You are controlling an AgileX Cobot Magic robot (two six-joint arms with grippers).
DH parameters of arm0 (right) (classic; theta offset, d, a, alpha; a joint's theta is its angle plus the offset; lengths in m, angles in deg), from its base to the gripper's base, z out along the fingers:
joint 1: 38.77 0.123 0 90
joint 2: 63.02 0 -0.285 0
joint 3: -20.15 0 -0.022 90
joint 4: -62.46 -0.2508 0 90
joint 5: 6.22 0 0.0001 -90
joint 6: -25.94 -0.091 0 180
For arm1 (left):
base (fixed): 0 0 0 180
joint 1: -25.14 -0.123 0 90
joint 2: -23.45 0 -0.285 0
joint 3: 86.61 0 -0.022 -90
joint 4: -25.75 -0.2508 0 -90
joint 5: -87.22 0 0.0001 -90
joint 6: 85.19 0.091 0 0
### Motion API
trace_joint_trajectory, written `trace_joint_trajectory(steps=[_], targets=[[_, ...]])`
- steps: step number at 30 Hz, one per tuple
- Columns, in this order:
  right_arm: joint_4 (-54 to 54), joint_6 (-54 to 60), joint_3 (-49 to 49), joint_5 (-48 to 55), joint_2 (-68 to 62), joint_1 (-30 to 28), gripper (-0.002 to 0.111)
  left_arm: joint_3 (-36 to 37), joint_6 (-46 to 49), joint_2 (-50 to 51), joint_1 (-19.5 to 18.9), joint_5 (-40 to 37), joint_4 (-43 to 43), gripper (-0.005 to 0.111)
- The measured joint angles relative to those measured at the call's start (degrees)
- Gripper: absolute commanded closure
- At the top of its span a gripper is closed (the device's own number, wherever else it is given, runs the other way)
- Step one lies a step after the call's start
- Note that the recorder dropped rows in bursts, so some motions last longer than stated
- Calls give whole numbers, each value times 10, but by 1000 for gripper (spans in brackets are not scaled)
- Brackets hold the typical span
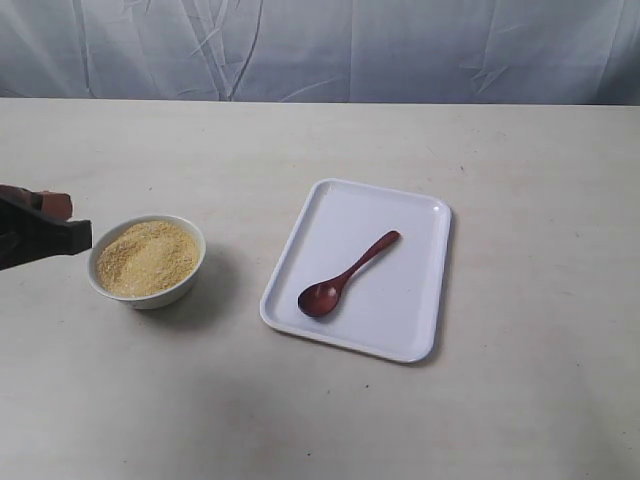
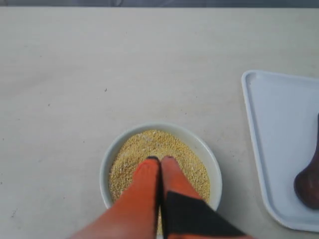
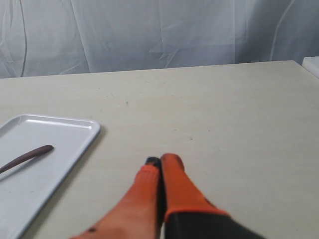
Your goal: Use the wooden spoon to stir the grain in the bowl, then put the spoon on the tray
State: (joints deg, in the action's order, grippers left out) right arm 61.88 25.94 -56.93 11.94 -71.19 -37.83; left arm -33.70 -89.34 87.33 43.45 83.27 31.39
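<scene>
Exterior view: The table [image 1: 520, 380] carries one bowl [image 1: 160, 297], one tray [image 1: 400, 300] and one wooden spoon [image 1: 350, 273]. The bowl stands near the tray, off its left long edge and apart from it, and is filled with a mound of grain [image 1: 147, 258]. The spoon lies flat inside the tray. Its long axis runs diagonally, with the handle pointing toward the tray's far right corner and the oval end toward its near left corner. One gripper, the left gripper [image 1: 70, 222], is seen on the side of the bowl away from the tray.

Left wrist view: The left gripper [image 2: 160, 160] has its two orange fingers pressed together with nothing between them. The tips appear over the grain [image 2: 134, 154] within the bowl [image 2: 212, 164]; they do not touch it. Part of the tray [image 2: 271, 149] and the spoon's oval end [image 2: 308, 184] show beside the bowl.

Right wrist view: The right gripper [image 3: 160, 160] has its fingers closed against each other and holds nothing. It is over bare table, apart from the tray [image 3: 60, 144]. The spoon's handle [image 3: 27, 155] lies within the tray.
</scene>
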Motion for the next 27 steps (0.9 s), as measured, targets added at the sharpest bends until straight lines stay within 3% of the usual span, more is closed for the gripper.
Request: trace_joint_trajectory(steps=[21, 27], targets=[[0, 0, 0, 0, 0, 0, 108, 33, 0, -61, 0, 32, -14, 107], [0, 0, 0, 0, 0, 0, 108, 85, 0, -118, 0, 91, 3, 107]])
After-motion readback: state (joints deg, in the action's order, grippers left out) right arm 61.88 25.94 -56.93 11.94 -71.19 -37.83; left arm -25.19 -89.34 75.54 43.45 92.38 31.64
